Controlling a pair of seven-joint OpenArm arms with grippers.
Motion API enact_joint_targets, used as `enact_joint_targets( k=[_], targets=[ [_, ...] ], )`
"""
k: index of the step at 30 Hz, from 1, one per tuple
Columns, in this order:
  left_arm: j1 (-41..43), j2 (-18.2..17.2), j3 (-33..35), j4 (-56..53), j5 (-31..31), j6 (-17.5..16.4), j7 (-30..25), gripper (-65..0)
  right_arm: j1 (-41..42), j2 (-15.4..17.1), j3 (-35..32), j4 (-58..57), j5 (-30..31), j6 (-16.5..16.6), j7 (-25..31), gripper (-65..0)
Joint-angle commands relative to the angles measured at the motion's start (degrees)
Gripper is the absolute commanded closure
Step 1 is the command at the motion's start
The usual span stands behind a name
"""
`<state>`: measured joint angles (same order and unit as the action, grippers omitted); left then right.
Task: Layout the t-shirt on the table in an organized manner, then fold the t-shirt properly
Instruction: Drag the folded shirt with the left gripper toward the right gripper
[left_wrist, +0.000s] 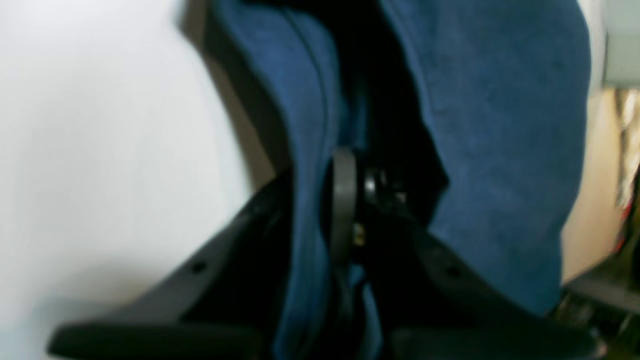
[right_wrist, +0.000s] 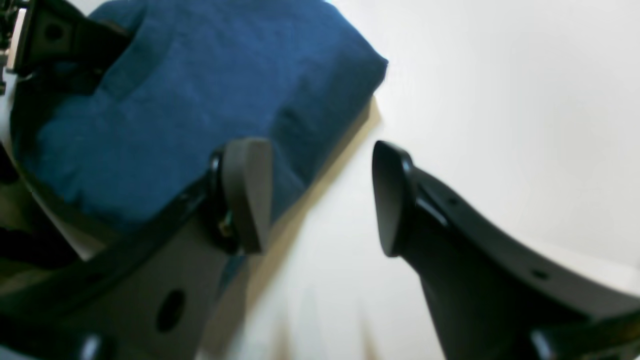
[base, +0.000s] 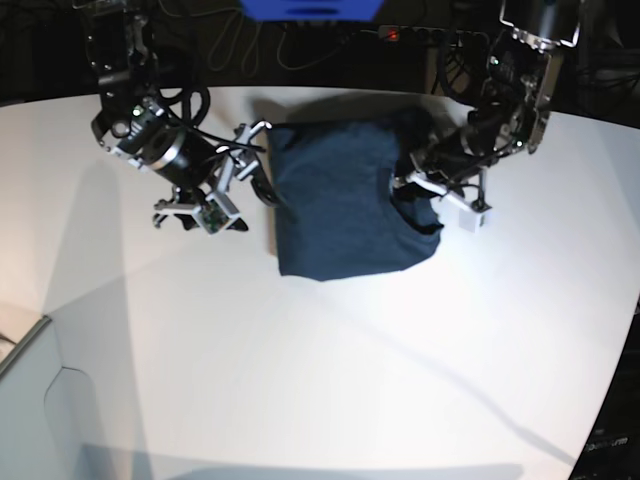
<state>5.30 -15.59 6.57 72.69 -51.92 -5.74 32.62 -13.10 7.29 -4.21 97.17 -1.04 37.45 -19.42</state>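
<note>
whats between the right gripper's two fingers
Nothing but bare white table, per the right wrist view; the dark navy-blue cloth t-shirt lies beside one finger.

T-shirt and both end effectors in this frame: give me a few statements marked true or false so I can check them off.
1. The left end effector is closed on the t-shirt. True.
2. The right end effector grips cloth. False: its jaws stand open, with bare table between them.
3. The t-shirt lies spread out with both sleeves flat. False: it is a partly folded block.
4. The right end effector sits beside the t-shirt's edge. True.
5. The t-shirt is red. False: it is dark blue.
</note>
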Motion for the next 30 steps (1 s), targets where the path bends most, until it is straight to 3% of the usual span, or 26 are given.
enact_joint_targets(
  k=[1,8,16,20,25,27,30],
  targets=[
    [-1.39,-0.71,1.30,0.33,-0.43,-0.28,-0.67,-0.8,0.31,0.23,0.21,1.08,0.99,0.13,1.53,-32.3],
    [-9.83,-3.35,11.32,-4.77,-0.43,-0.37,-0.67,-0.4,-0.74,0.23,4.52,1.43,0.99,0.04,1.53,-32.3],
    [-27.23,-4.93,35.41,-12.07,-0.43,-0.37,-0.84,-0.4,-1.18,-0.04,12.34,1.52,0.99,-0.05,1.53,-32.3],
    [-35.85,-2.30,47.28,-14.36,-0.43,-0.37,-0.93,-0.4,-2.50,-0.04,15.59,1.52,1.08,-0.05,1.71,-32.3],
    [-43.94,3.16,56.33,-18.58,0.18,-0.46,-0.93,-0.4,-3.73,-0.04,18.58,1.52,1.08,-0.05,1.79,-32.2],
    [-45.61,5.88,58.00,-20.07,3.97,-3.45,-0.93,-0.4,-4.08,-0.04,19.11,1.52,1.08,-0.05,1.79,-32.2],
    [-45.87,10.19,58.18,-22.18,13.72,-13.12,-0.93,-0.3,-4.17,-0.48,21.04,1.52,1.08,-0.13,1.62,-32.1]
  ],
)
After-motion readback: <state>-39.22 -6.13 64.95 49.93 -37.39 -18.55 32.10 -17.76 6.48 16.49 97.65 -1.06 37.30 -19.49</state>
